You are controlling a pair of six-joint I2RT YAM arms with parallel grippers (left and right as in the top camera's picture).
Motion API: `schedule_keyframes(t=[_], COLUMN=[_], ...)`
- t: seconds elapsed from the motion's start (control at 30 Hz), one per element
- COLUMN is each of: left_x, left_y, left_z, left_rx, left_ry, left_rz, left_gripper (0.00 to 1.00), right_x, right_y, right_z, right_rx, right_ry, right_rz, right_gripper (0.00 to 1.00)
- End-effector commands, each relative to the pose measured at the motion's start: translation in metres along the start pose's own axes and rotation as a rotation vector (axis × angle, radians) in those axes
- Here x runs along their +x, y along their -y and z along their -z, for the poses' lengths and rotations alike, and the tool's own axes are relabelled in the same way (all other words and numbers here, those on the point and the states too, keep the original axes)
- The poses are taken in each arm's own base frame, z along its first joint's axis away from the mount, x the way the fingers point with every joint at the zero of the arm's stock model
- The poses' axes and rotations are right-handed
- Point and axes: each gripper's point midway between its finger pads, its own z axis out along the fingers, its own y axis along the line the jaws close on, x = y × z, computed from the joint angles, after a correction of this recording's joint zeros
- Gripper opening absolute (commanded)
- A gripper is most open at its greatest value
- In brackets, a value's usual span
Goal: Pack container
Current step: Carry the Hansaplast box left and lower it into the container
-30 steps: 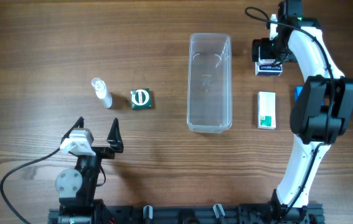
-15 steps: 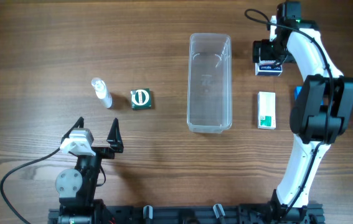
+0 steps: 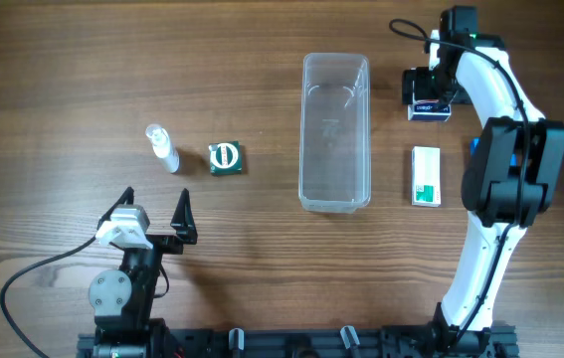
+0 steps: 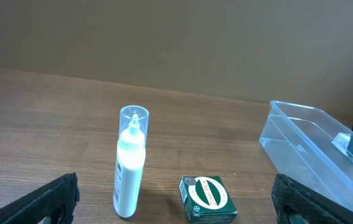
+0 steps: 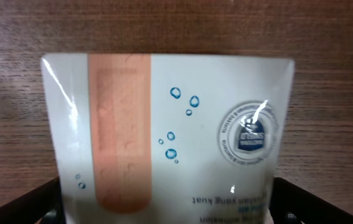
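Observation:
The container (image 3: 335, 132), a long clear tub, lies empty at the middle of the table; its end shows in the left wrist view (image 4: 316, 152). My right gripper (image 3: 429, 91) is at the far right, open over a white plaster box (image 3: 430, 108) that fills the right wrist view (image 5: 170, 134) between my fingers (image 5: 167, 211). My left gripper (image 3: 153, 221) is open and empty near the front left. Ahead of it lie a small white bottle (image 3: 162, 148) (image 4: 130, 165) and a green box (image 3: 226, 158) (image 4: 208, 198), seen between its fingers (image 4: 176, 208).
A white and green box (image 3: 426, 176) lies right of the container. A blue object (image 3: 475, 148) shows partly behind the right arm. The right arm (image 3: 505, 169) runs along the right side.
The right gripper and wrist have come down slightly over the plaster box. The left arm and the other objects have not moved.

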Motion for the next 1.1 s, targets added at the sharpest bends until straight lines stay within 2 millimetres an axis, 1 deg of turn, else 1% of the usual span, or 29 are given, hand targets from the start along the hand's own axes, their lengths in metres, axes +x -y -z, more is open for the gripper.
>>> schedule_keyframes(t=[0.0,0.03,0.1,0.13,0.27,0.4,0.43,0.53,0.57,0.63,0.7,0.8,0.87,0.9,0.93,0.97,1.03,1.07], left_x=[0.002,0.002,0.002,0.002,0.002,0.002,0.002,0.002,0.002,0.002,0.002,0.002,0.002,0.002,0.002,0.002,0.002,0.002], left_y=[-0.001,-0.001,-0.001,-0.001,-0.001,-0.001,-0.001,-0.001,-0.001,-0.001,-0.001,-0.001,-0.001,-0.001,-0.001,-0.001,-0.001,-0.001], left_z=[0.0,0.0,0.0,0.0,0.0,0.0,0.0,0.0,0.0,0.0,0.0,0.0,0.0,0.0,0.0,0.0,0.0,0.0], left_rx=[-0.003,-0.003,-0.003,-0.003,-0.003,-0.003,-0.003,-0.003,-0.003,-0.003,-0.003,-0.003,-0.003,-0.003,-0.003,-0.003,-0.003,-0.003], left_ry=[-0.002,-0.002,-0.002,-0.002,-0.002,-0.002,-0.002,-0.002,-0.002,-0.002,-0.002,-0.002,-0.002,-0.002,-0.002,-0.002,-0.002,-0.002], left_rz=[-0.014,-0.014,-0.014,-0.014,-0.014,-0.014,-0.014,-0.014,-0.014,-0.014,-0.014,-0.014,-0.014,-0.014,-0.014,-0.014,-0.014,-0.014], left_gripper=[1.0,1.0,1.0,1.0,1.0,1.0,1.0,1.0,1.0,1.0,1.0,1.0,1.0,1.0,1.0,1.0,1.0,1.0], right_x=[0.008,0.007,0.007,0.007,0.005,0.001,0.0,-0.004,-0.005,-0.007,-0.009,-0.012,-0.014,-0.016,-0.017,-0.017,-0.015,-0.011], right_y=[0.0,0.0,0.0,0.0,0.0,0.0,0.001,0.001,0.0,0.001,0.001,0.0,-0.007,-0.01,-0.012,-0.013,-0.021,-0.026], right_z=[-0.015,-0.015,-0.015,-0.015,-0.015,-0.011,-0.008,0.001,0.003,0.008,0.014,0.026,0.044,0.06,0.071,0.101,0.135,0.158], right_rx=[-0.005,-0.005,-0.005,-0.006,-0.005,-0.004,-0.004,-0.01,-0.012,-0.012,-0.012,-0.025,-0.071,-0.097,-0.107,-0.114,-0.143,-0.163], right_ry=[-0.029,-0.027,-0.027,-0.027,-0.017,-0.004,0.002,0.022,0.027,0.036,0.046,0.064,0.084,0.103,0.114,0.147,0.181,0.202], right_rz=[-0.021,-0.021,-0.022,-0.025,-0.03,-0.034,-0.041,-0.055,-0.055,-0.056,-0.057,-0.061,-0.06,-0.063,-0.074,-0.106,-0.111,-0.13], right_gripper=[1.0,0.99,0.96,0.93,0.87,0.85,0.85,0.78,0.77,0.72,0.71,0.73,0.74,0.74,0.74,0.74,0.74,0.74])
